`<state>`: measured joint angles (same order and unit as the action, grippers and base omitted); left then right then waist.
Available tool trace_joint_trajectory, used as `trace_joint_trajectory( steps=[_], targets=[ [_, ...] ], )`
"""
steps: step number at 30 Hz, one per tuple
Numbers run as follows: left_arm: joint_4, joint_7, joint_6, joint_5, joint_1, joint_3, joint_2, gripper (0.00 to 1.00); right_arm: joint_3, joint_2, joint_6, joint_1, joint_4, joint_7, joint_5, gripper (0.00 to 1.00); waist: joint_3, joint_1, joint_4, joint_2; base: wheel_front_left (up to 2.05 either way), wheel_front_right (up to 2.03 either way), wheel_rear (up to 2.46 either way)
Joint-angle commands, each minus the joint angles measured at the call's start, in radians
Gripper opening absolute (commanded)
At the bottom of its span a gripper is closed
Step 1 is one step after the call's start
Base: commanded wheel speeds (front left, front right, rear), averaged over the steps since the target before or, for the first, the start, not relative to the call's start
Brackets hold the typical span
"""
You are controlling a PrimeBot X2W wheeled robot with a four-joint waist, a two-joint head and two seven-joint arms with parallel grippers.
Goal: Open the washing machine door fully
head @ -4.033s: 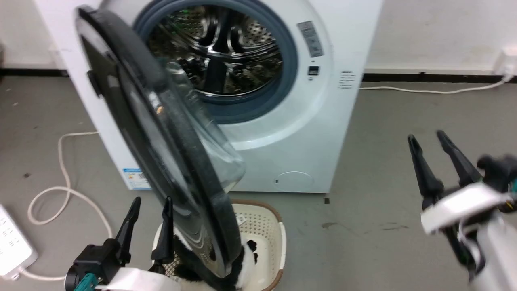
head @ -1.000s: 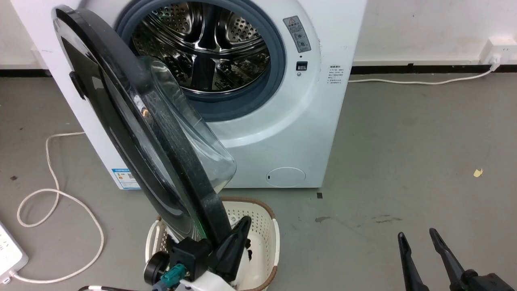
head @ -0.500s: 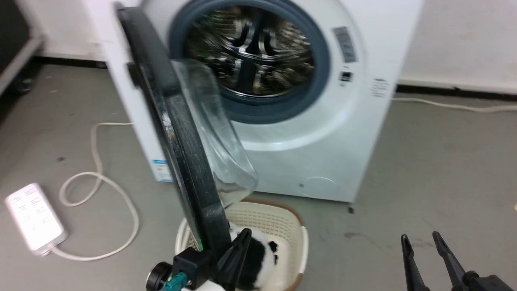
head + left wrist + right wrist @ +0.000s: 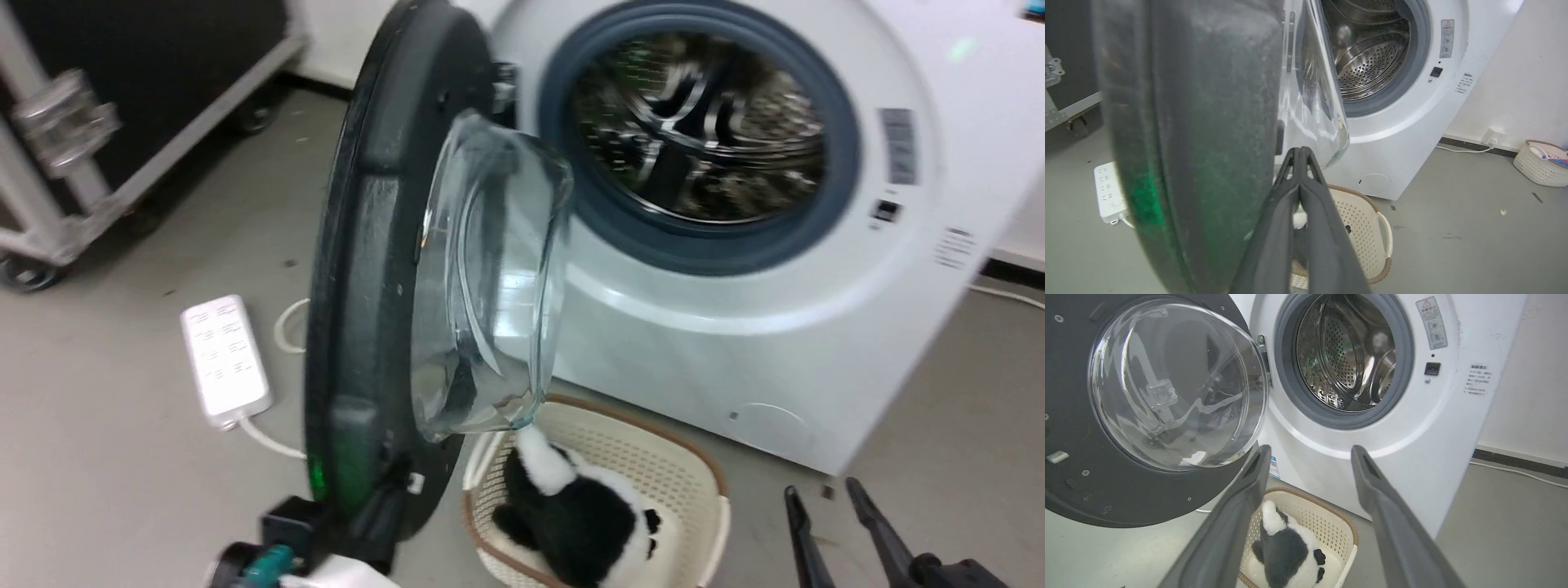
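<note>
The washing machine door (image 4: 359,245), a black ring with a bulging glass bowl (image 4: 490,278), stands swung out to the left of the white machine (image 4: 735,327), its inner face turned to the steel drum (image 4: 702,139). My left gripper (image 4: 388,510) is shut and empty, its fingers lying against the door's lower inner rim. In the left wrist view the closed fingertips (image 4: 1299,151) point up beside the door (image 4: 1200,122). My right gripper (image 4: 821,488) is open at the lower right, away from the door (image 4: 1069,490). Its fingers (image 4: 1310,451) frame the machine's front.
A cream basket (image 4: 694,482) holding a black-and-white plush (image 4: 580,523) stands on the floor under the door. A white power strip (image 4: 224,359) with its cable lies to the left. A black wheeled case (image 4: 122,82) is at the far left. Another basket (image 4: 1541,167) sits by the wall.
The head view has turned left. The door has swung further out from the machine, with my shut left gripper staying at its lower rim. The right gripper stays open.
</note>
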<state>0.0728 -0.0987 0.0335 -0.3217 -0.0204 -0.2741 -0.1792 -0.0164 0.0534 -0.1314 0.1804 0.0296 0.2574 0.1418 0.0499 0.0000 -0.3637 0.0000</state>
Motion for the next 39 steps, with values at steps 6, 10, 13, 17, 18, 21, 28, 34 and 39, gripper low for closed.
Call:
trace_joint_trajectory(
  steps=[6,10,13,17,18,21,28,34,39],
  targets=[
    [0.071,-0.017,0.001,-0.077,0.097,0.140,-0.089,0.00,-0.023,-0.003,0.001,-0.033,0.012,0.004,-0.041,1.00,-0.099,0.0000,-0.071,0.0000,0.00,0.00,0.00],
    [0.131,-0.030,0.018,-0.110,0.151,0.190,-0.129,0.00,-0.029,-0.003,0.001,-0.058,0.015,0.004,-0.062,1.00,-0.144,0.0000,-0.065,0.0000,0.00,0.00,0.00],
    [0.206,-0.043,0.038,-0.142,0.214,0.234,-0.173,0.00,-0.036,-0.003,0.001,-0.082,0.018,0.004,-0.083,1.00,-0.185,0.0000,-0.053,0.0000,0.00,0.00,0.00],
    [0.321,-0.053,0.062,-0.187,0.303,0.285,-0.239,0.00,-0.036,-0.003,0.001,-0.111,0.020,0.004,-0.108,1.00,-0.239,0.0000,-0.031,0.0000,0.00,0.00,0.00],
    [0.352,-0.058,0.069,-0.195,0.329,0.293,-0.260,0.00,-0.034,-0.003,0.001,-0.117,0.020,0.004,-0.113,1.00,-0.251,0.0000,-0.027,0.0000,0.00,0.00,0.00],
    [0.460,-0.077,0.084,-0.210,0.415,0.303,-0.323,0.00,-0.030,-0.003,0.001,-0.131,0.020,0.004,-0.127,1.00,-0.285,0.0000,-0.013,0.0000,0.00,0.00,0.00],
    [0.671,-0.113,0.096,-0.253,0.592,0.252,-0.439,0.00,-0.030,-0.003,0.001,-0.161,0.014,0.004,-0.153,1.00,-0.348,0.0000,0.030,0.0000,0.00,0.00,0.00],
    [0.768,-0.138,0.097,-0.317,0.662,0.163,-0.504,0.00,-0.013,-0.003,0.001,-0.164,0.013,0.004,-0.159,1.00,-0.368,0.0000,0.053,0.0000,0.00,0.00,0.00],
    [0.805,-0.158,0.097,-0.355,0.659,0.127,-0.516,0.00,-0.003,-0.003,0.001,-0.163,0.011,0.004,-0.126,1.00,-0.340,0.0000,0.066,0.0000,0.00,0.00,0.00]
  ],
)
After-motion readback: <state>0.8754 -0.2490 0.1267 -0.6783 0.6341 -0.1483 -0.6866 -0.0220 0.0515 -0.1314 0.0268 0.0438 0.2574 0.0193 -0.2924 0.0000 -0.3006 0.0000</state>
